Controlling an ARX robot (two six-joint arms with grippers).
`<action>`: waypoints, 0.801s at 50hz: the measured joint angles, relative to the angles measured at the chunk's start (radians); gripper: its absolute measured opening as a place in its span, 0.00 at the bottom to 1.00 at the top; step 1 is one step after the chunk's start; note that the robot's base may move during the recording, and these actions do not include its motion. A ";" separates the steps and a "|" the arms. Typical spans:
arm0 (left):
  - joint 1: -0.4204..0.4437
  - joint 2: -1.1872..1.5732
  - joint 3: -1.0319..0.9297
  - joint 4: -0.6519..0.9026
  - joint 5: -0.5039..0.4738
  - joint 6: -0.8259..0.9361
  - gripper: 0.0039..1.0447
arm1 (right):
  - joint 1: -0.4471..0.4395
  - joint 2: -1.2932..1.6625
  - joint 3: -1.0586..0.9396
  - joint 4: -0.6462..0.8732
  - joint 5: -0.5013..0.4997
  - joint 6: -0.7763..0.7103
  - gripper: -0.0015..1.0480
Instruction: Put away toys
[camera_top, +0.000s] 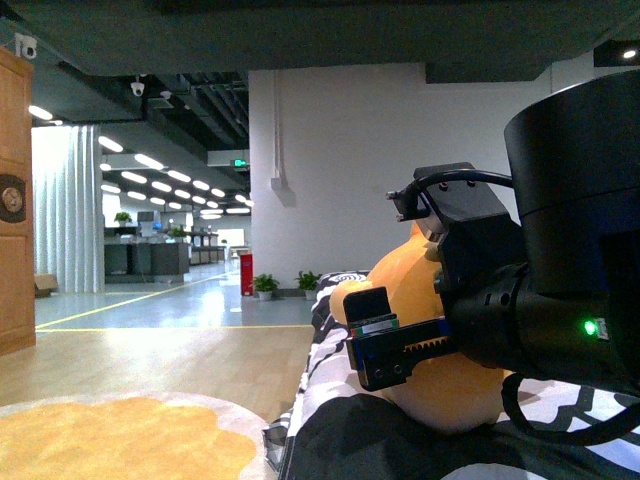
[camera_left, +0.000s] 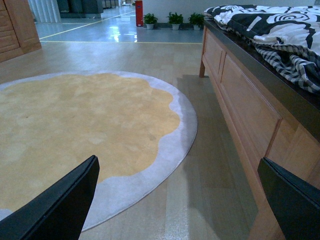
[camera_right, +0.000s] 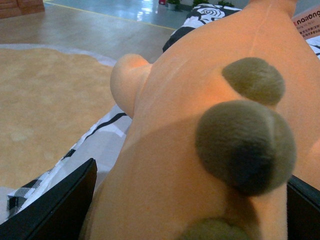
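Observation:
The orange-yellow plush toy (camera_top: 455, 395) lies on a bed with a black-and-white cover (camera_top: 325, 410). My right gripper (camera_top: 390, 345) is open, right against the toy's near side. In the right wrist view the plush toy (camera_right: 170, 130) fills the picture, with brown rounded bumps on it. It sits between the spread fingers (camera_right: 55, 210) of the right gripper (camera_right: 185, 222), which are not closed on it. My left gripper (camera_left: 175, 210) is open and empty, low over the wooden floor beside the bed frame. The toy's face is hidden.
A round yellow rug with a grey rim (camera_left: 75, 120) lies on the floor left of the wooden bed frame (camera_left: 245, 105). It also shows in the front view (camera_top: 110, 440). A wooden cabinet (camera_top: 15, 200) stands at the far left. An open hall lies beyond.

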 joint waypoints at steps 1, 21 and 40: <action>0.000 0.000 0.000 0.000 0.000 0.000 0.94 | 0.000 0.000 -0.004 0.008 0.003 0.000 0.93; 0.000 0.000 0.000 0.000 0.000 0.000 0.94 | 0.004 -0.064 -0.019 0.010 -0.014 0.006 0.40; 0.000 0.000 0.000 0.000 0.000 0.000 0.94 | 0.002 -0.290 0.002 -0.062 -0.197 0.057 0.07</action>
